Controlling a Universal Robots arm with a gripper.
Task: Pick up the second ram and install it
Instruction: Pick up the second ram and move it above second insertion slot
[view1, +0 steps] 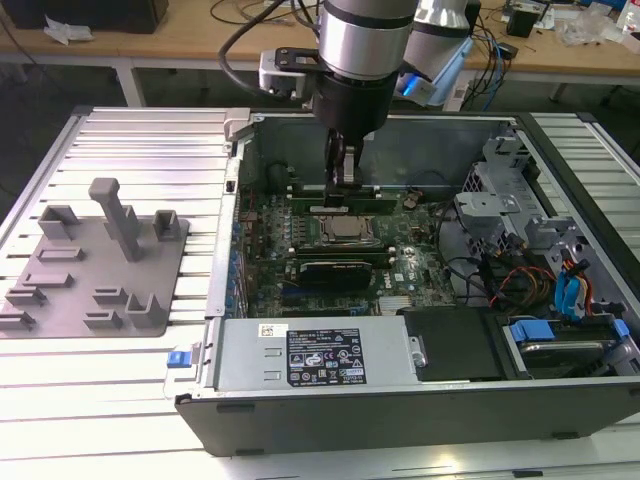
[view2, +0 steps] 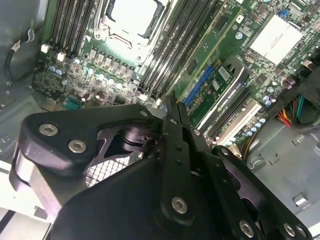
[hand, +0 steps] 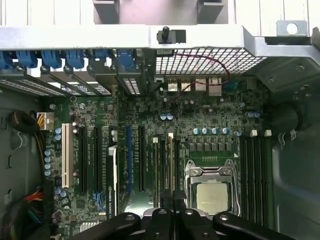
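Note:
The second ram (view1: 375, 191) is a narrow green stick held in the air above the slots beside the processor socket, inside the open computer case. In the first wrist view the second ram (hand: 173, 160) runs straight toward my fingers, with another stick in the slot beside it. My gripper (view1: 345, 180) reaches straight down onto the middle of the stick. Its fingers are shut together, and the tips sit at the stick's top edge. The gripper (hand: 173, 202) and the gripper (view2: 169, 102) show no gap in both wrist views. The fingers pinch the board.
A grey holder tray (view1: 95, 260) lies on the slatted table at the exterior view's left. Around the slots are the processor (view1: 345, 228), a black expansion card (view1: 335, 270), the power supply (view1: 310, 355) and cables and drive cages (view1: 520, 280).

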